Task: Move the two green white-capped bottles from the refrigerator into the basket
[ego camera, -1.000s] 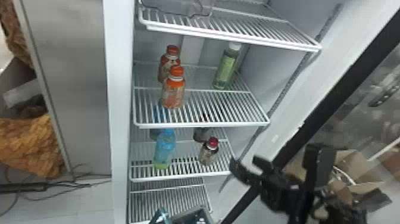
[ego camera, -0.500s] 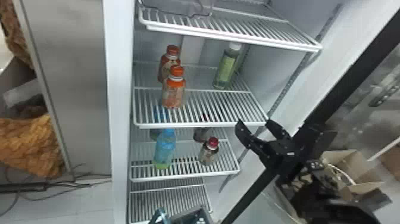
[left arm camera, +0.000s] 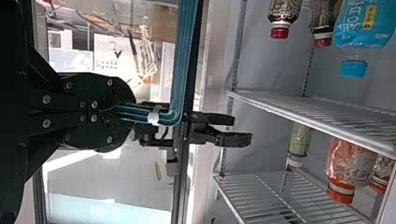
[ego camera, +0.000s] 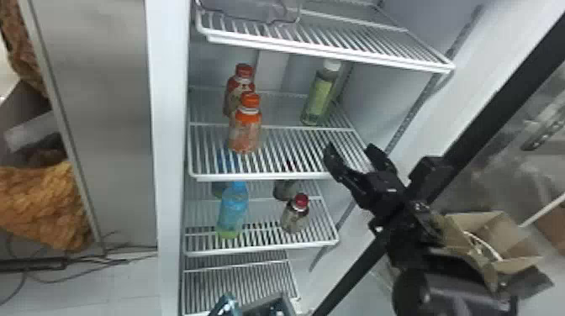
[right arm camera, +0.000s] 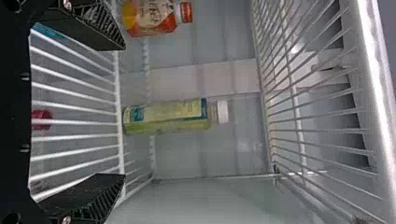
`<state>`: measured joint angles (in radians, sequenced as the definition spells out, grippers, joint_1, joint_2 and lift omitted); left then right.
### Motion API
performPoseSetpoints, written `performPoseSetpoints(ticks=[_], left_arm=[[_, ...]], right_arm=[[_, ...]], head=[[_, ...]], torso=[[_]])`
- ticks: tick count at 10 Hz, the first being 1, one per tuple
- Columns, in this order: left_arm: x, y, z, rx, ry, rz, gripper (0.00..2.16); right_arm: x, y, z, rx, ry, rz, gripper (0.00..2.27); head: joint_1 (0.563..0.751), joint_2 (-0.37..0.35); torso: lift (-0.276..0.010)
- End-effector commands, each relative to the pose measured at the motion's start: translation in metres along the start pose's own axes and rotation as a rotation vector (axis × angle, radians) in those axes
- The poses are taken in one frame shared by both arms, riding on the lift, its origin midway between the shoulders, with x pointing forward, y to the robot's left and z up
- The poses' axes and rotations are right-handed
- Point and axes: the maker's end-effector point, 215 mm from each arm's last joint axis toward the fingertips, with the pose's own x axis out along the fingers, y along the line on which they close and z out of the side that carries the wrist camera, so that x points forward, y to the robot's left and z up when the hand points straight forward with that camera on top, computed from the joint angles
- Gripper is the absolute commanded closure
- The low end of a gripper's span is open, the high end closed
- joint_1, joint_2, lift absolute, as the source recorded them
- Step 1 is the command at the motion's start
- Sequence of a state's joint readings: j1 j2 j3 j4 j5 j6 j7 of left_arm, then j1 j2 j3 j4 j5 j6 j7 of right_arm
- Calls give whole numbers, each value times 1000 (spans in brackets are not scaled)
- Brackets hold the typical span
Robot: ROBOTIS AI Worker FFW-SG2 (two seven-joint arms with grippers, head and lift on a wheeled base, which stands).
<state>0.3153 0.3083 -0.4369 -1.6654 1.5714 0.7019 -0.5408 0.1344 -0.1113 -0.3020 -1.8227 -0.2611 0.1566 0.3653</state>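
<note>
One green bottle (ego camera: 318,97) is on the shelf (ego camera: 260,177), the other seemingly moved, right fingers (right arm camera: 84,200) apart, left fingers (left arm camera: 100,88) closed and empty.

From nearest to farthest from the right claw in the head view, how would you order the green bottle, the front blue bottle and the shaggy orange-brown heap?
From the right claw:
1. Green bottle, just to its left
2. Front blue bottle, lower and farther left
3. Heap, at the far left
</note>
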Motion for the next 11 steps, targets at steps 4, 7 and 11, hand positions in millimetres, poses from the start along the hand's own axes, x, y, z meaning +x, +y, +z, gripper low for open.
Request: performPoseSetpoints(ticks=[4,7,11], left_arm=[[1,0,0,0,3,0,1214],[4,-2,-4,-3,13,-4,1214],[5,-2,-3,-5,12,-6,1214]], right_arm=[[57,5,-9,30,-15,12,59],[88,16,-10,35,-12,7,61],[110,5,10,-21,-39,-62,61]], head=[[695,-350],[695,-350],[695,-350]], torso=[[-4],[-4],[-4]])
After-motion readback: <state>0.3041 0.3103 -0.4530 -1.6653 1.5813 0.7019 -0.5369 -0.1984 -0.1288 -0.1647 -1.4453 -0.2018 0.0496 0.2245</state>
